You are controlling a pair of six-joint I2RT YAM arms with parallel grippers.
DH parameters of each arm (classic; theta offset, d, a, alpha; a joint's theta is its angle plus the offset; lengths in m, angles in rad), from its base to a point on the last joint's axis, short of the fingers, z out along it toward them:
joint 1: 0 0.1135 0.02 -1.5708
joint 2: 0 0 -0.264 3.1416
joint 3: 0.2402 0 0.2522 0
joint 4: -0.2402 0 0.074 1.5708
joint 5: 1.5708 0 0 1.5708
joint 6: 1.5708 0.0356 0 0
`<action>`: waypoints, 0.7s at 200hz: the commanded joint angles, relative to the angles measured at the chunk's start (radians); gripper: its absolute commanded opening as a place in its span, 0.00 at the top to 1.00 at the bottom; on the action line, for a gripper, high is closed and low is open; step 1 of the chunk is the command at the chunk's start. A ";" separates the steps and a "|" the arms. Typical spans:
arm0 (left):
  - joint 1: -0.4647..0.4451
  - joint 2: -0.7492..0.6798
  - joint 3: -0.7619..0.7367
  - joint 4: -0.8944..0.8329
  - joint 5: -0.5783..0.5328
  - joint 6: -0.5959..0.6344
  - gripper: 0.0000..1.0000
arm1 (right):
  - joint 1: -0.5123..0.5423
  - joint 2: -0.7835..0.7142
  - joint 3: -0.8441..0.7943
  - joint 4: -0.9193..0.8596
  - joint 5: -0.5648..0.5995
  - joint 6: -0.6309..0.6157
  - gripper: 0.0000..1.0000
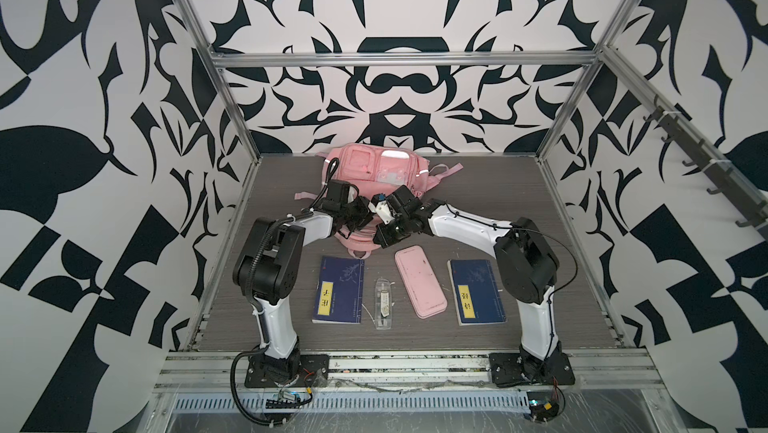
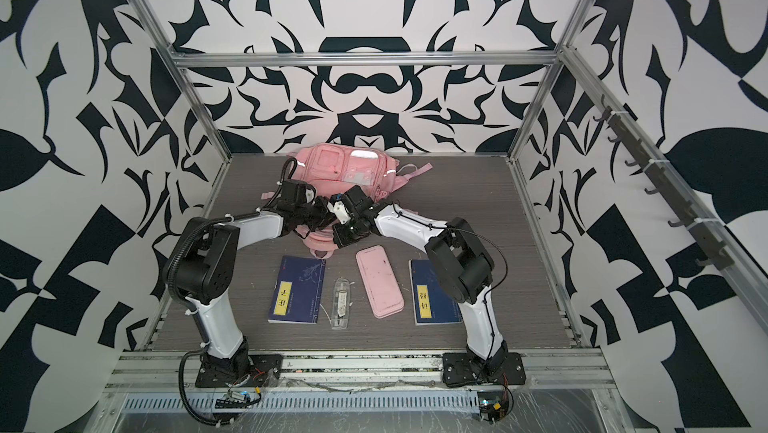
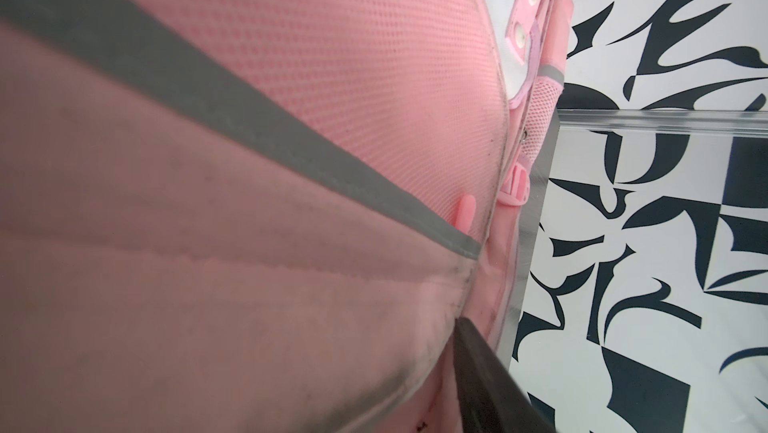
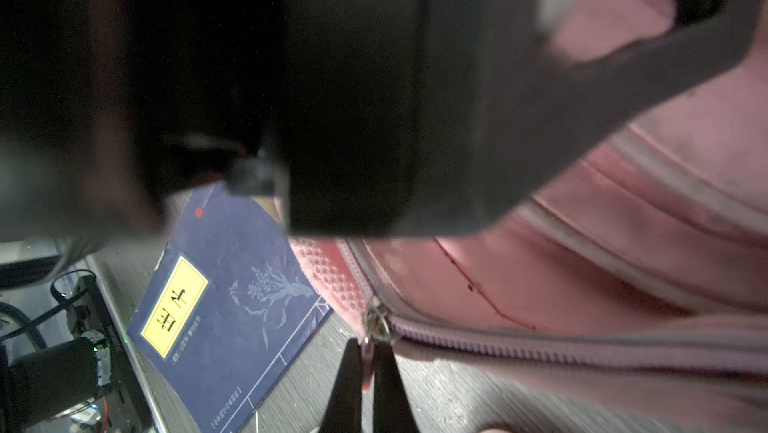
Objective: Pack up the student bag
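The student bag is a pink backpack lying at the back middle of the table, in both top views. Both arms reach over its near end. My right gripper is shut on the small pink zip pull at the end of the bag's lilac zip. My left gripper sits right beside it. In the left wrist view one dark finger presses against a fold of the bag's pink fabric, which hides the other finger.
In front of the bag lie a blue book, a clear case, a flat pink pencil case and a second blue book. Patterned walls and a metal frame enclose the table.
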 commanded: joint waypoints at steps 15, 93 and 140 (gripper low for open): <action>-0.012 0.026 0.062 0.035 0.015 0.006 0.52 | 0.028 -0.044 -0.017 0.137 -0.132 0.088 1.00; 0.065 -0.174 0.122 -0.359 -0.093 0.300 0.40 | -0.122 -0.200 -0.182 0.126 -0.156 0.094 1.00; 0.068 -0.243 0.112 -0.570 -0.224 0.472 0.42 | -0.211 -0.275 -0.247 0.017 -0.151 0.039 1.00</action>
